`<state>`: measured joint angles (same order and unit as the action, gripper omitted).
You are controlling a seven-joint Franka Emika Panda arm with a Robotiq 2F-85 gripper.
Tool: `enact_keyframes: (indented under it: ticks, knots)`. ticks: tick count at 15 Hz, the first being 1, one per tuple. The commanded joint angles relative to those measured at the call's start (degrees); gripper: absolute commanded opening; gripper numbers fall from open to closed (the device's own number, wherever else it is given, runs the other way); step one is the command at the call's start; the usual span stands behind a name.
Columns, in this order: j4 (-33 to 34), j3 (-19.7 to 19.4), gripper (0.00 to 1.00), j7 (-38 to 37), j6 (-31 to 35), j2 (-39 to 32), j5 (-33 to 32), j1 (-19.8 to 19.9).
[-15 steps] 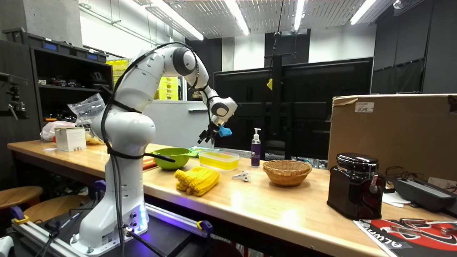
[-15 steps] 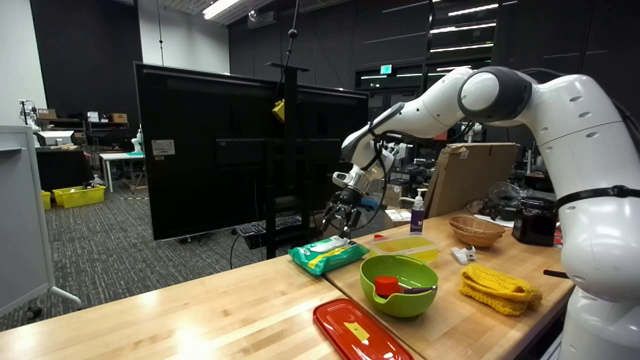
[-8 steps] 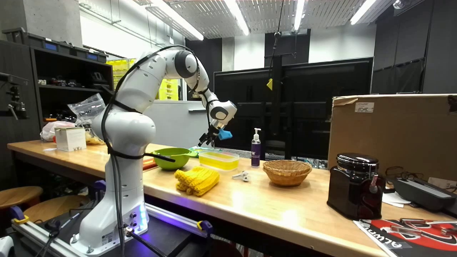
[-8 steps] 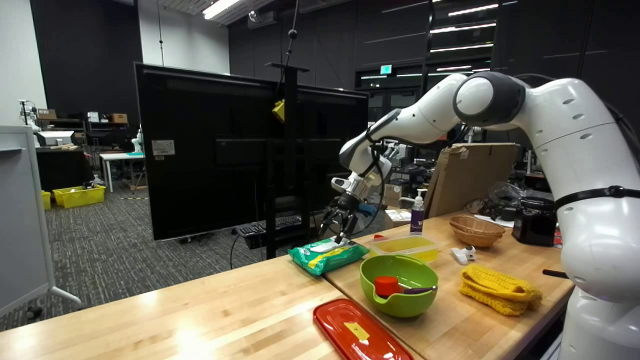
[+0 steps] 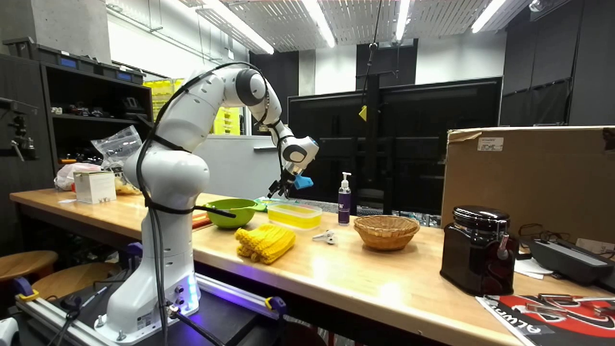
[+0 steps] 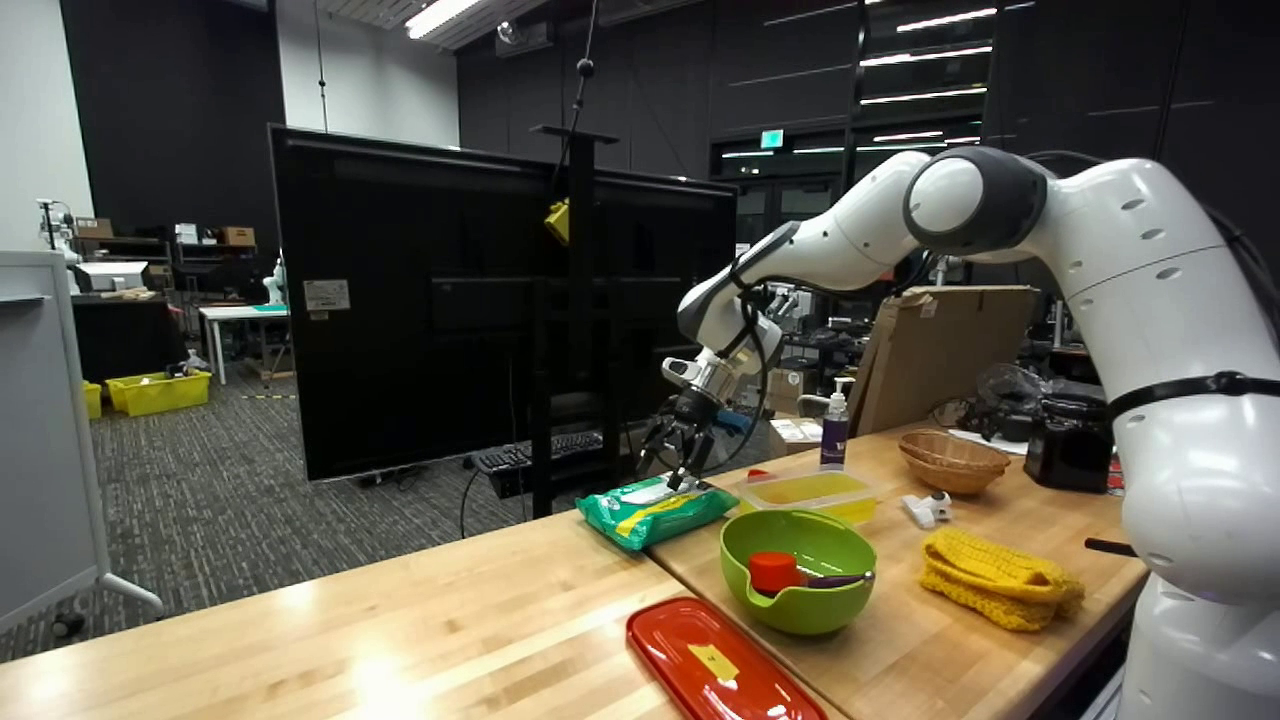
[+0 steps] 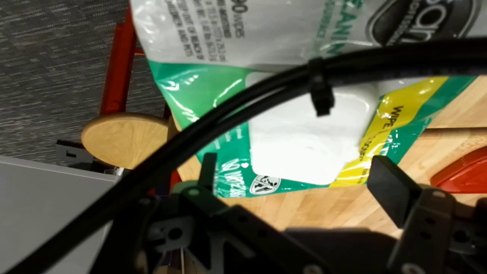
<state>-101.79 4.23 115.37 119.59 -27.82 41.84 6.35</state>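
The hand [image 7: 296, 173] has dipped over the last second, spread wide and gripping nothing. The pack of wipes [image 7: 304, 137] now lies just below it on the worktop [image 6: 400, 600], much nearer; contact cannot be told.

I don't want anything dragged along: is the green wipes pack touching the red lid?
Apart: in an exterior view, wooden tabletop shows plainly between the wipes pack and the red lid.

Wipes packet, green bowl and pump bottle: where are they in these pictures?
Wipes packet [image 7: 296, 129], in the wrist view: white lid.
Green bowl [image 6: 825, 608], in an exterior view: outer wall.
Pump bottle [image 5: 344, 202], in an exterior view: purple label.
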Motion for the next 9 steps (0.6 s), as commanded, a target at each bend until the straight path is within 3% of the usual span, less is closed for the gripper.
enact_keyframes:
  ticks: [1, 8, 9]
  knots:
    - [0.33, 0.85, 1.00, -0.31, 0.76, -0.43, 1.01, 0.43]
    - [0.35, 1.25, 1.00, 0.22, 1.41, -1.33, 1.24, 0.54]
    - [0.30, 1.27, 0.92, 0.24, 1.56, -1.38, 1.17, 0.54]
